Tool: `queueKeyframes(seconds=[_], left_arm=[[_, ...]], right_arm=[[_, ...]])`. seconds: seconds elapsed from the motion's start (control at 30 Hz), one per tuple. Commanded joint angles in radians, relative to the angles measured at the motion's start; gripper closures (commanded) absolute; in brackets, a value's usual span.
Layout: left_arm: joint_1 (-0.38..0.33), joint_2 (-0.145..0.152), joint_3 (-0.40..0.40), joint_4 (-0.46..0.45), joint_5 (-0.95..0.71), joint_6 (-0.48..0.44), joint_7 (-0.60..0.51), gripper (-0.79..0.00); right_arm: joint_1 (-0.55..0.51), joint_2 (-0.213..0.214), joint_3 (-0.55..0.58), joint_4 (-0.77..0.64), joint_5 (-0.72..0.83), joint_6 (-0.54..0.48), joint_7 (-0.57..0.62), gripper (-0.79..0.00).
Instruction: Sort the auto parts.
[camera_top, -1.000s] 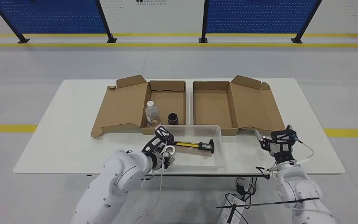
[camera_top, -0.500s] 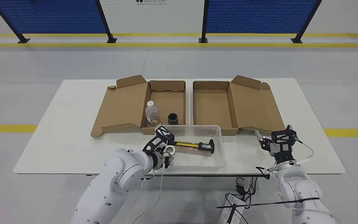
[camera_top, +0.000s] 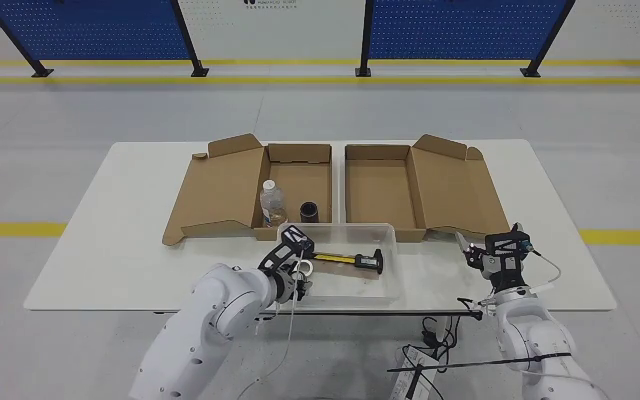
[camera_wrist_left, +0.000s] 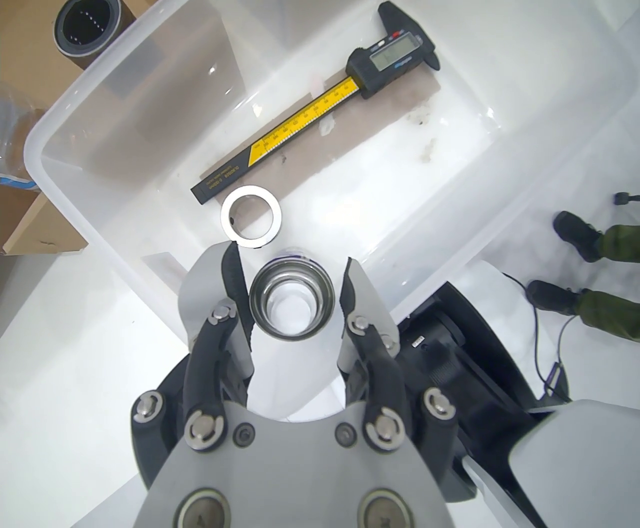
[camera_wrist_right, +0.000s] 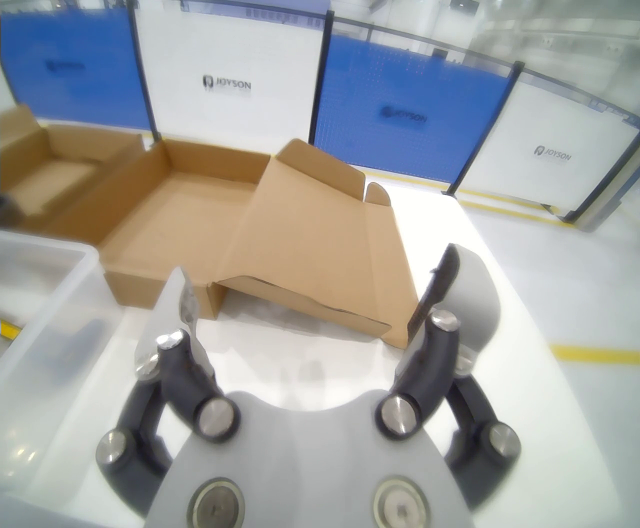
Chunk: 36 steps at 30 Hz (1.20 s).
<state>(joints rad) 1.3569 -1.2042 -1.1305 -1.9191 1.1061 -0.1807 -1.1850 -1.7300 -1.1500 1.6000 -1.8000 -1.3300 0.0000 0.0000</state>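
A clear plastic bin (camera_top: 392, 285) stands at the table's front edge. In it lie a digital caliper (camera_wrist_left: 320, 105) with a yellow scale and a flat metal ring (camera_wrist_left: 251, 216). My left gripper (camera_wrist_left: 291, 277) hangs over the bin's near left corner, part open around a shiny metal sleeve (camera_wrist_left: 291, 306) seen end-on between the fingers. From above, that left gripper (camera_top: 292, 262) sits just left of the caliper (camera_top: 345, 260). My right gripper (camera_wrist_right: 316, 272) is open with nothing in it, low over the table at the front right (camera_top: 490, 250).
Two open cardboard boxes stand behind the bin. The left box (camera_top: 300, 165) holds a black cylinder (camera_top: 309, 212) and a plastic bottle (camera_top: 271, 203). The right box (camera_top: 380, 190) has a bare floor, and its flap (camera_wrist_right: 310, 240) lies just ahead of the right gripper.
The left gripper has closed a little, with the sleeve between its fingers. The right arm has not moved.
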Motion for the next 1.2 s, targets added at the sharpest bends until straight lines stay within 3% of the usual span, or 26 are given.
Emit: queueKeyframes(seconds=[0.0,0.87,1.17], left_arm=[[-0.001,0.001,0.001,0.001,0.0,0.001,-0.004,-0.446],[-0.047,0.007,0.031,0.055,-0.023,0.011,-0.022,-0.437],[-0.047,0.01,0.033,0.055,-0.034,0.016,-0.021,-0.302]], right_arm=[[0.0,0.0,0.0,0.0,0.0,0.0,0.0,-0.785],[0.0,0.0,0.0,0.0,0.0,0.0,0.0,-0.785],[0.0,0.0,0.0,0.0,0.0,0.0,0.0,-0.785]])
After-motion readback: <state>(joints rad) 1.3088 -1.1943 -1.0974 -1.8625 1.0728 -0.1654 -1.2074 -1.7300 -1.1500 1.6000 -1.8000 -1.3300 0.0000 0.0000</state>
